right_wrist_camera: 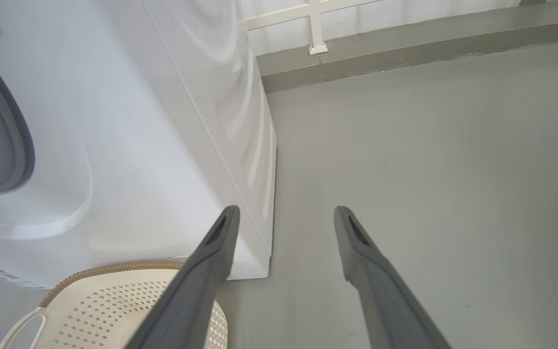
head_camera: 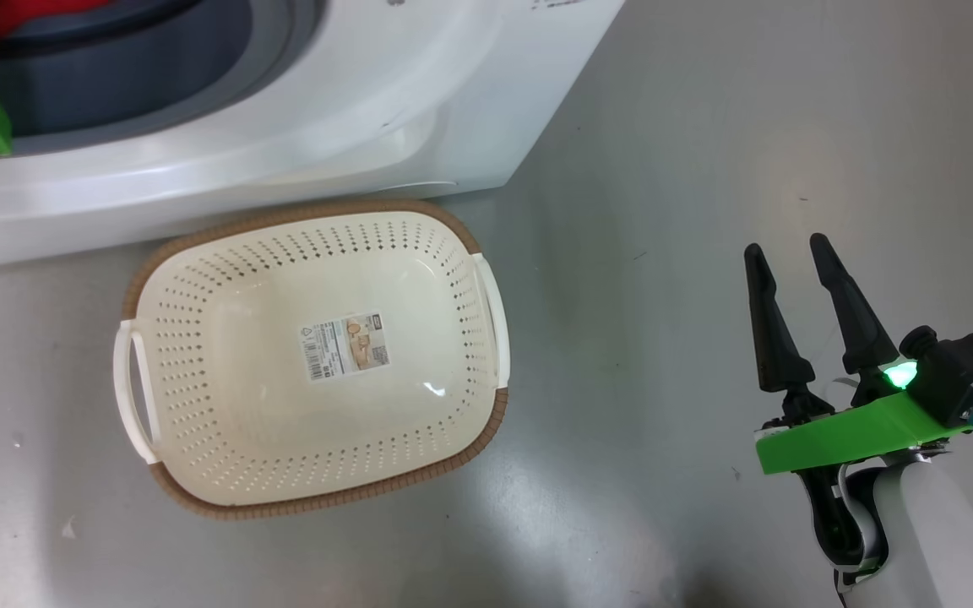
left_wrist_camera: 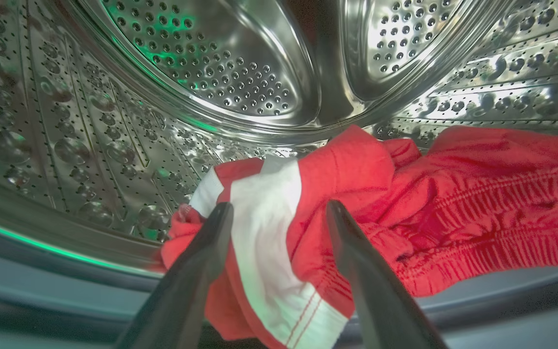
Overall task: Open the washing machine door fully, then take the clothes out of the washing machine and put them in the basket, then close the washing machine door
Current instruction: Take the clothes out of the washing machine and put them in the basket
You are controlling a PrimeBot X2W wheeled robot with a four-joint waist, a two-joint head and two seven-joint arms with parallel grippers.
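Red clothes [left_wrist_camera: 453, 218] lie in a heap on the bottom of the shiny steel drum [left_wrist_camera: 221, 72], inside the washing machine [head_camera: 301, 143] at the far left of the scene. Our left gripper [left_wrist_camera: 279, 206] is in the drum mouth with its two fingers spread wide, and it holds nothing. The heap is right in front of it and a little lower. A fold with a white stripe [left_wrist_camera: 269, 232] sits between the two fingertips, just past them. We cannot tell if they touch it. The rest of the heap runs long and low to the right in the left wrist view, so this near end is the one to pinch. We think the next move is a short push forward, then a squeeze on that fold.

The basket [head_camera: 284, 215] waits on the floor [head_camera: 706, 127] just in front of the washing machine, with no clothes in it yet.

Far right, our right gripper [head_camera: 786, 245] hangs over bare floor, fingers spread too, holding nothing. It is well apart from the clothes, so the left arm is the nearer one.
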